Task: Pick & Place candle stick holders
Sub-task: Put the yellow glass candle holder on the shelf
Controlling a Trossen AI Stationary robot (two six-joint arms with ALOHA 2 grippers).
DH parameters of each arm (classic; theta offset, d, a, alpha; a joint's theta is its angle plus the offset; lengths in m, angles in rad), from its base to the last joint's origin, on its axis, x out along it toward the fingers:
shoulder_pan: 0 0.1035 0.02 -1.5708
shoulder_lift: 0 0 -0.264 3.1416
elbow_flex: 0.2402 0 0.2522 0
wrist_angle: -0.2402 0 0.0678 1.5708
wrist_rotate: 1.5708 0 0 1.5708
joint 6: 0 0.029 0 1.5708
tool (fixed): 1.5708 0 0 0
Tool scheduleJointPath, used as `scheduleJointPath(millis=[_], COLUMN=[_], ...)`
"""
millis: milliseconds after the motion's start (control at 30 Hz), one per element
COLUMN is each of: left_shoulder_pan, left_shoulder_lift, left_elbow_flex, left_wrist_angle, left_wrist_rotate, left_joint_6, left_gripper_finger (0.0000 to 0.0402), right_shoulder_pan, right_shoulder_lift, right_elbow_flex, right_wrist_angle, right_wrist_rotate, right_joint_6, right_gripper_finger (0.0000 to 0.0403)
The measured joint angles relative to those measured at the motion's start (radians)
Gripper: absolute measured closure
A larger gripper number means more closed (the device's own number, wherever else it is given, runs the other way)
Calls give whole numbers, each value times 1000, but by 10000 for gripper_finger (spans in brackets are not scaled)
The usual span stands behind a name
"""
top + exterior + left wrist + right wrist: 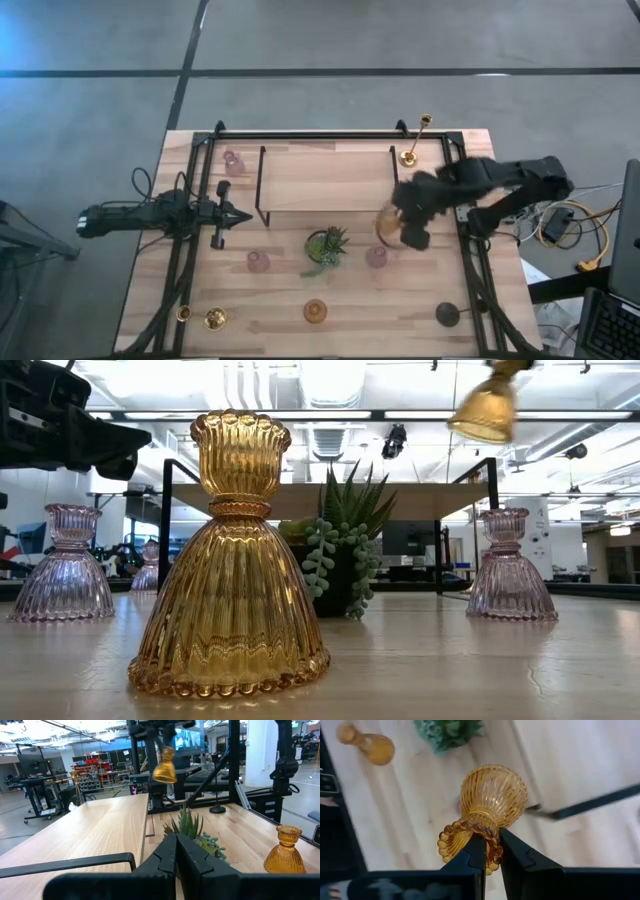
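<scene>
Right now my right pincer (pixel 489 851) is clamped on the beaded rim of an amber glass holder (pixel 490 802), fingers pressed close on the thin edge, and the holder hangs tilted in the air above the wooden table (pixel 350 320). Seen from above, it sits just to the right of the little green plant (pixel 326 246), over the spot near one pink glass holder (pixel 376 256).

A second amber holder (pixel 315 311) stands upright on the table nearer the front edge than the plant. Another pink holder (pixel 258 261) stands to the plant's left, and a third pink one (pixel 233 162) is far off towards the back left corner. A tall gold stick holder (pixel 416 140) stands at the back right, a second gold one (pixel 214 319) at the front left, and a black one (pixel 447 314) at the front right.

My left pincer (pixel 243 216) waits well left of the plant, fingers shut together on nothing.
</scene>
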Motion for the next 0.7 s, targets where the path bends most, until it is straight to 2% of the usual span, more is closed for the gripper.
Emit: scheduleJointPath(millis=[267,433,567,700], left_shoulder_pan=[0,0,0,0], left_shoulder_lift=[0,0,0,0], left_elbow_flex=[0,0,0,0], left_wrist_angle=[0,0,0,0], left_wrist_rotate=[0,0,0,0], left_joint_6=[0,0,0,0], left_gripper_finger=[390,390,390,390], right_shoulder_pan=[-247,-373,-459,-535], right_shoulder_lift=[193,285,332,345], right_elbow_flex=[278,409,466,459], right_wrist_angle=[-151,-144,-145,-145], right_wrist_rotate=[-33,-142,-207,-226], right_joint_6=[-305,-447,-519,-548], right_gripper_finger=[381,381,381,381])
